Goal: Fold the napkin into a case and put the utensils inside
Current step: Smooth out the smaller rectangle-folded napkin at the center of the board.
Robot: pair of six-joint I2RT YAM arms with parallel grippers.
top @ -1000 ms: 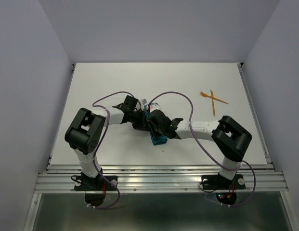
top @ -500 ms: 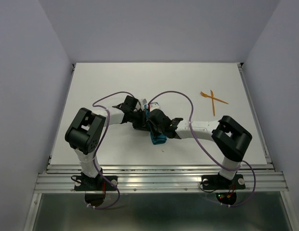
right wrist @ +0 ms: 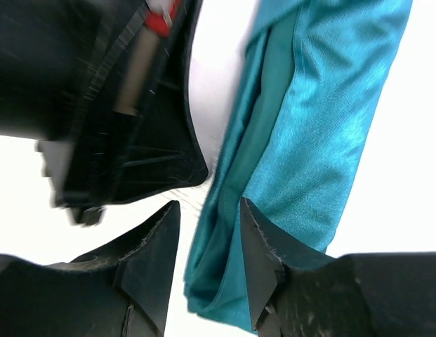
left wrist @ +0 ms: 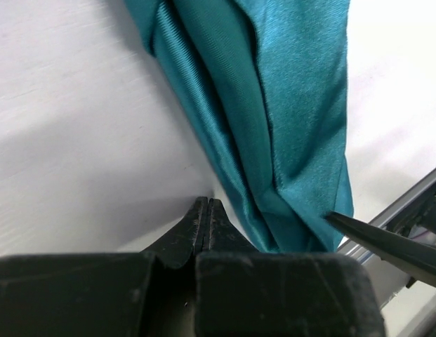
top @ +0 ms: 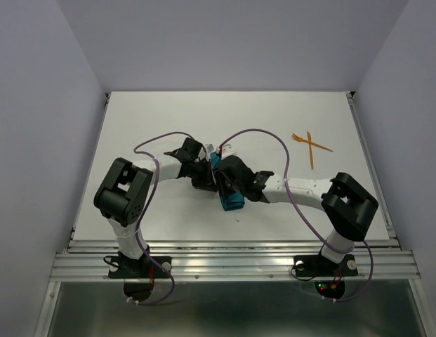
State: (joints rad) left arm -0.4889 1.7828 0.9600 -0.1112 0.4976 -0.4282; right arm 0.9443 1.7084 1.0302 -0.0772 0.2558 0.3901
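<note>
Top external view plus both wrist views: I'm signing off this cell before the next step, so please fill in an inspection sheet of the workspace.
Surface: white table, matt and flat.
Job's things: teal napkin folded into a narrow strip, lying between the claws; two orange utensils crossed at the far right, outside it.
Clutter: nothing seen.
Claws: left claw shut and empty, tip beside the napkin; right claw open, jaws astride the napkin's edge.
Cables: purple cables loop above both arms, away from the utensils.
Surroundings: pale walls on three sides; metal rail at the near edge.
</note>
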